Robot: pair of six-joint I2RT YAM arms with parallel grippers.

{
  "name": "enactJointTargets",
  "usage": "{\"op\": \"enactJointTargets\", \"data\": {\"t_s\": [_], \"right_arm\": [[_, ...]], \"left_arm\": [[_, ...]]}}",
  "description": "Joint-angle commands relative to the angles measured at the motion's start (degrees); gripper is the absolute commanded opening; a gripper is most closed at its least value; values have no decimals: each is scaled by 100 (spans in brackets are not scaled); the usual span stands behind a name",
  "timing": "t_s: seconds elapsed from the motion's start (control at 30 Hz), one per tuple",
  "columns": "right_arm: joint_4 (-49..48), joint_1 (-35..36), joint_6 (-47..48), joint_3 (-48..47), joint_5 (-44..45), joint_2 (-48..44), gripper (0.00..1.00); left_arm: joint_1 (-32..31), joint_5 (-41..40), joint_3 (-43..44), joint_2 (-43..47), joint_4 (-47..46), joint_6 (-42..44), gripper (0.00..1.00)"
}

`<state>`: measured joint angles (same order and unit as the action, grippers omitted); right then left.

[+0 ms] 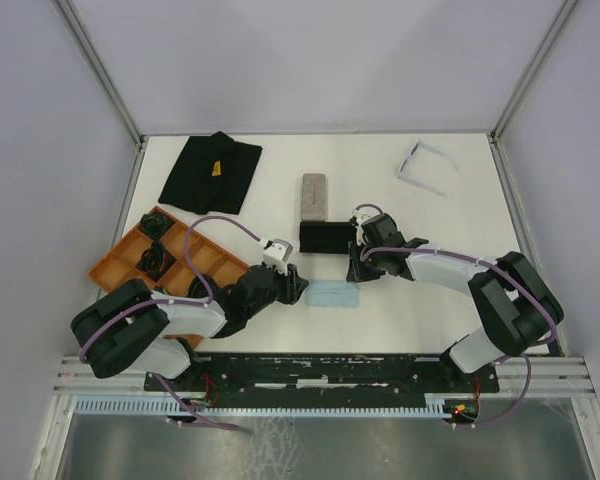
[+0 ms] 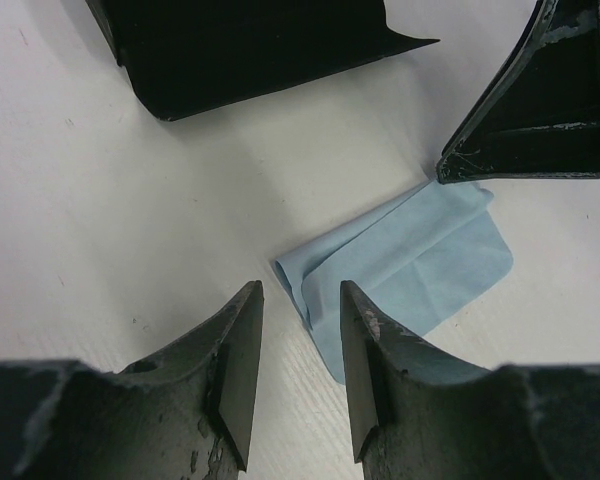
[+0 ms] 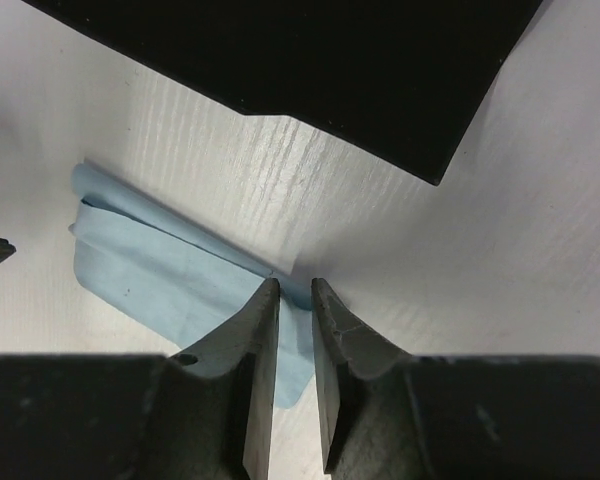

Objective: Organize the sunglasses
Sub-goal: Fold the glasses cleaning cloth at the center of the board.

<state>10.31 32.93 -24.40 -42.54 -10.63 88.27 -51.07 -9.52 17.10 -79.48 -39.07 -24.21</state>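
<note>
A light blue cloth [image 1: 333, 295] lies mid-frame just below a black case [image 1: 325, 237], with half-open left jaws and narrowly parted right jaws angled down at its opposite ends.

cloth [image 1: 333, 295]: just before flat case [image 1: 325, 237] | sunglasses [image 1: 410, 160]: back right | tray [image 1: 118, 262]: left edge

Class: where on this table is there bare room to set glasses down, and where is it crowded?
Free: the far strip between the grey case and the pale sunglasses; the right side between those sunglasses and the right arm. Crowded: the centre, where left gripper and right gripper flank the blue cloth by the black case.
</note>
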Motion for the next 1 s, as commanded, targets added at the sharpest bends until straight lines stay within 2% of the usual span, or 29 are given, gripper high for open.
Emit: {"op": "enactJointTargets", "data": {"t_s": [0.0, 0.43, 0.6, 0.97], "right_arm": [[-295, -30, 91, -198, -136, 17, 25], [-352, -39, 122, -140, -233, -105, 4], [-353, -38, 215, -53, -311, -255, 1], [-503, -40, 558, 317, -931, -503, 0]], "left_arm": [[36, -110, 188, -32, -127, -17, 44], [45, -51, 205, -75, -129, 11, 43], [53, -34, 223, -42, -101, 21, 42], [45, -7, 223, -40, -91, 32, 42]]}}
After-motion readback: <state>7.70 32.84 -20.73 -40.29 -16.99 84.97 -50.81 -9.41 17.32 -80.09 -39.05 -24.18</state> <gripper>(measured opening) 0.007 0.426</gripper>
